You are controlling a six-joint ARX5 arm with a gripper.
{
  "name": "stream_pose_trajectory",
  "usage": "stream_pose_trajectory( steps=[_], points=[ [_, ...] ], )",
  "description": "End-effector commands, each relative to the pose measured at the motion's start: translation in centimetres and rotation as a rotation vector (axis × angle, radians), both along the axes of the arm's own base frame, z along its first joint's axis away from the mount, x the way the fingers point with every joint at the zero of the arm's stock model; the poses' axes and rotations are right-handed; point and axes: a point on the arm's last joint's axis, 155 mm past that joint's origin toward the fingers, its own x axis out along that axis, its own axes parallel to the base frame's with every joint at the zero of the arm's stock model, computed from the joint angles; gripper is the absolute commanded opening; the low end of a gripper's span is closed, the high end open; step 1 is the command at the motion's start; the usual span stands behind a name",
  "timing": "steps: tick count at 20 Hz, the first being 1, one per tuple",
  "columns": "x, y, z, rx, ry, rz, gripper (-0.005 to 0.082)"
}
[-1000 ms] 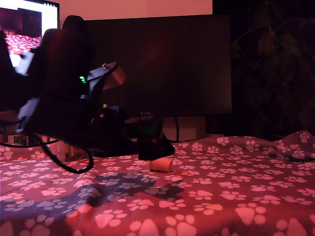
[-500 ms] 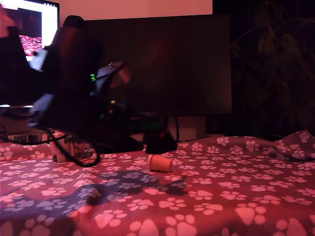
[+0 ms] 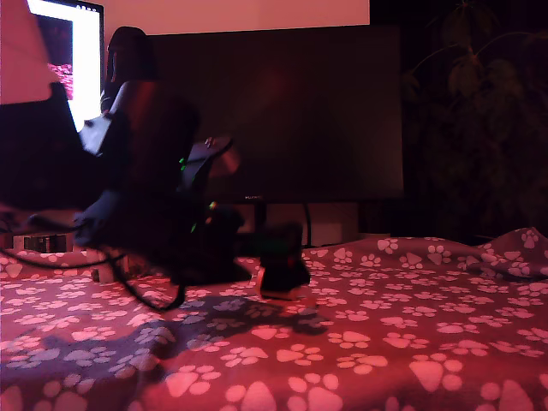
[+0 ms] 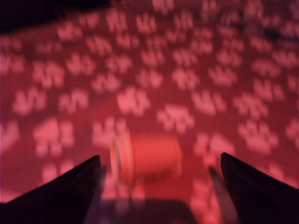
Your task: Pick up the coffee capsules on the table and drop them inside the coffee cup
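An orange capsule (image 4: 147, 156) lies on its side on the paw-print table (image 3: 411, 342). In the wrist view it sits between my two dark fingers (image 4: 60, 196), which stand wide apart and clear of it. My gripper (image 4: 160, 157) is open. In the exterior view the gripper (image 3: 284, 270) hangs low over the cloth, and only an orange sliver of the capsule (image 3: 286, 294) shows under it. The coffee cup is hidden behind the dark arm. No other capsule is in view.
A large dark monitor (image 3: 274, 111) stands behind the table, with a bright screen (image 3: 81, 60) at the exterior view's upper left. A black cable (image 3: 150, 300) loops on the cloth below the arm. Bunched cloth (image 3: 514, 253) rises at the right edge.
The arm has swung toward the exterior view's right and the gripper has come down over the orange capsule, which was fully visible before and is now mostly covered.
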Motion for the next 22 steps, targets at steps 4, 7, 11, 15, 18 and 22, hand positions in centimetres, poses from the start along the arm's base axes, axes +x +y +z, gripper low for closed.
stream_pose_trajectory(
  steps=[4, 7, 11, 15, 18, 22],
  points=[
    [0.4, -0.2, -1.6, 0.019, 0.025, 0.007, 0.0748],
    [0.8, -0.5, -2.2, 0.027, 0.034, 0.009, 0.0748],
    [1.3, -0.7, -2.6, 0.034, 0.042, 0.013, 0.0747],
    [1.4, -0.3, -3.1, 0.048, 0.059, 0.021, 0.0740],
    [1.6, 0.1, -3.3, 0.055, 0.066, 0.031, 0.0669],
    [2.0, 0.5, -3.3, 0.056, 0.064, 0.042, 0.0447]
  ],
)
